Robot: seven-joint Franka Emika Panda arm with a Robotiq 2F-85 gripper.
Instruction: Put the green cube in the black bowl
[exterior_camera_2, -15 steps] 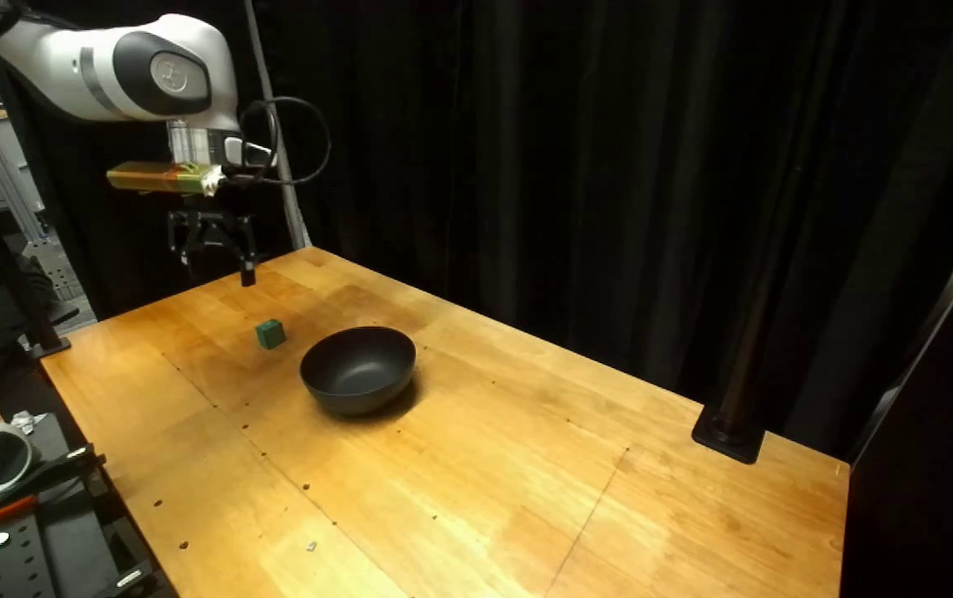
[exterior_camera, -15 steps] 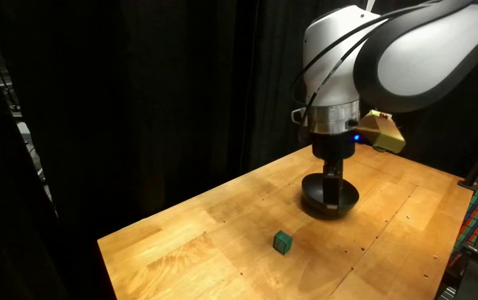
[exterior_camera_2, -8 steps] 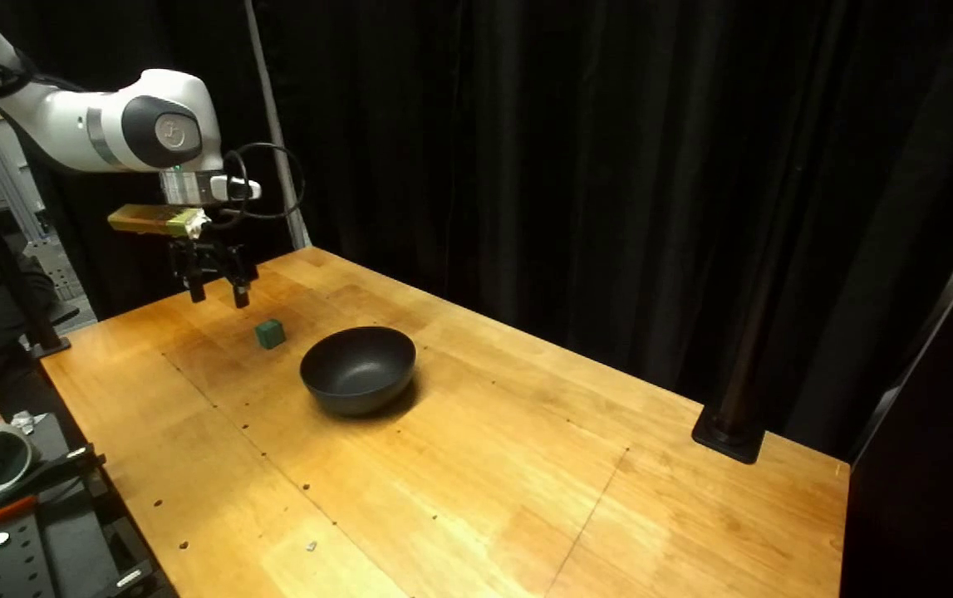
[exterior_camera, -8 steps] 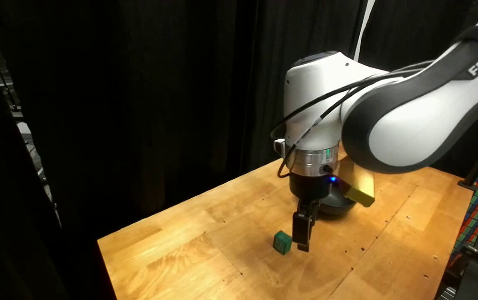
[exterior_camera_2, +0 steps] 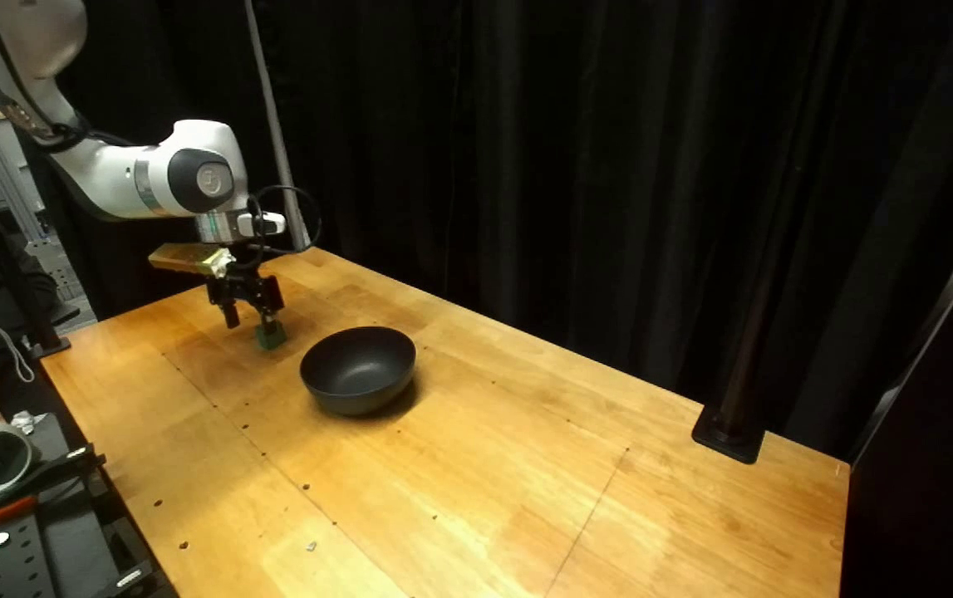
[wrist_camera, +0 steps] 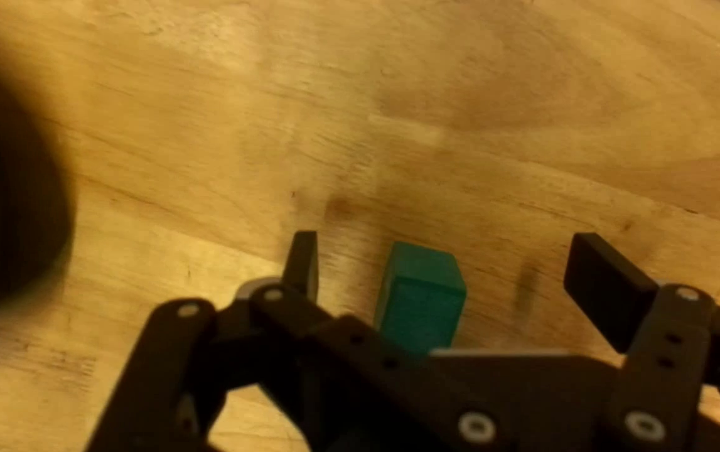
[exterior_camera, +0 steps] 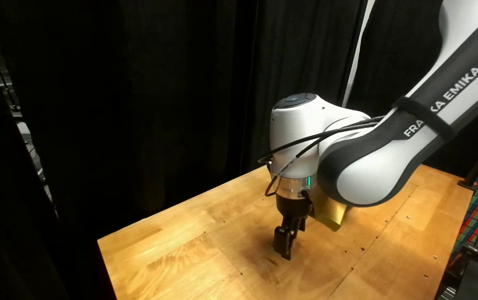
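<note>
The fingers are spread well apart and point down toward the bench. The green cube sits on the bench in the gap between them, closer to the finger at the left of the wrist view than to the one at the right; bare wood shows on both sides of it, between cube and finger. Its nearer end in that view is hidden behind the linkage, and I cannot tell whether the fingertips reach down past the cube's top. In an exterior view one finger stands in front of the cube's upper part, with green showing just below the tip. The black bowl rests open side up on the bench, beyond the finger closer to the cube and apart from both; in the wrist view only a blurred dark part of it shows, at the left edge. Above the fingers is the white and dark grey arm, with black cables along it and a yellow-wrapped block at its wrist. A small pale scrap lies on the bench, farther from the fingers than the bowl. Farther off from them again, near a bench edge, is the black foot of a post, and a black curtain hangs behind the bench.
</note>
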